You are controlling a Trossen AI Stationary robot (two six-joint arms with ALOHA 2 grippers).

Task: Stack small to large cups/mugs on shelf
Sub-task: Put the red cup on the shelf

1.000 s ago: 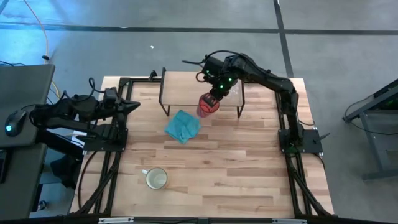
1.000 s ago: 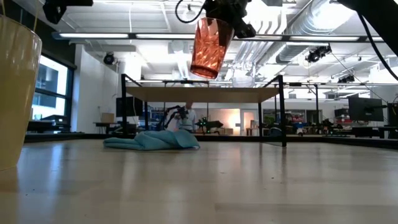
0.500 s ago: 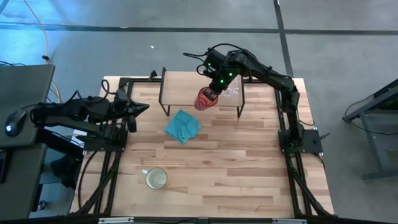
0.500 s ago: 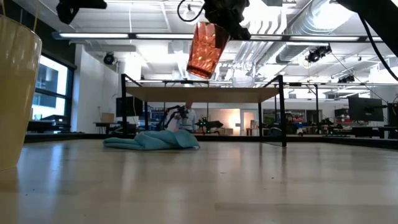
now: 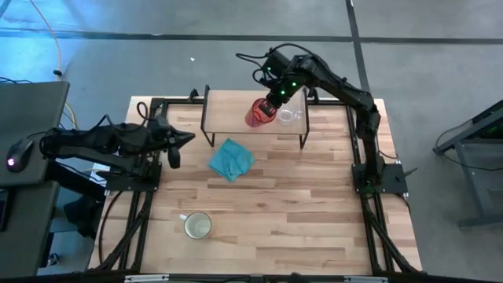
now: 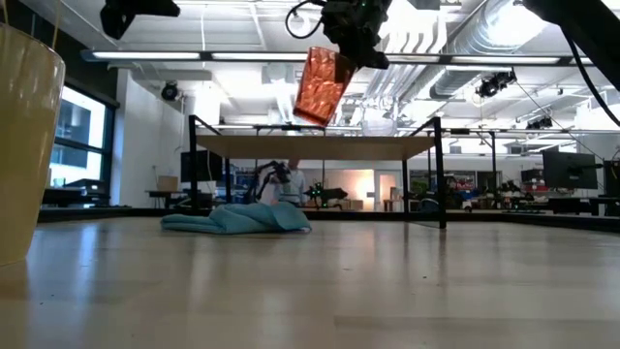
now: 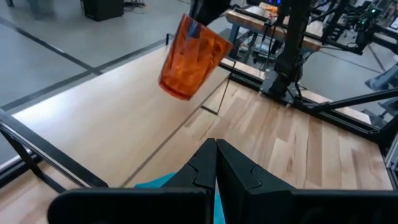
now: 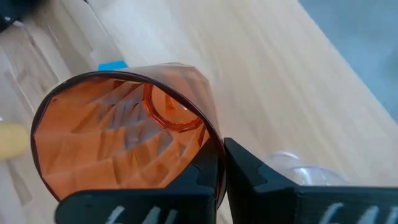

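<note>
The red translucent tumbler (image 5: pixel 257 115) hangs tilted in my right gripper (image 5: pixel 269 104) above the light-wood shelf (image 5: pixel 236 112); it also shows in the low view (image 6: pixel 320 85) and in the left wrist view (image 7: pixel 189 56). A small clear glass cup (image 5: pixel 286 116) stands on the shelf board beside it, toward the table's right. The cream-yellow mug (image 5: pixel 197 226) stands upright on the table near its near edge. My left gripper (image 5: pixel 189 137) is shut and hovers over the table's left part, pointing toward the shelf, touching nothing. My right gripper pinches the red tumbler's wall at its rim (image 8: pixel 211 144), one finger inside the mouth and one finger (image 8: pixel 255 171) outside. The fingers come from above, slanting. The tumbler is lifted clear over the shelf and hangs tilted, its base (image 6: pixel 308 116) lowest.
A crumpled teal cloth (image 5: pixel 231 159) lies on the table just in front of the shelf. The shelf's thin black legs (image 5: pixel 302 140) stand at its corners. Black frame rails run along the table's left and right sides. Bare wood lies between the cloth and the mug.
My right gripper has carried the red tumbler toward the table's far edge, from above the shelf's front edge to farther over its board, staying shut on it. My left arm has reached out toward the table's right, with its gripper still shut.
</note>
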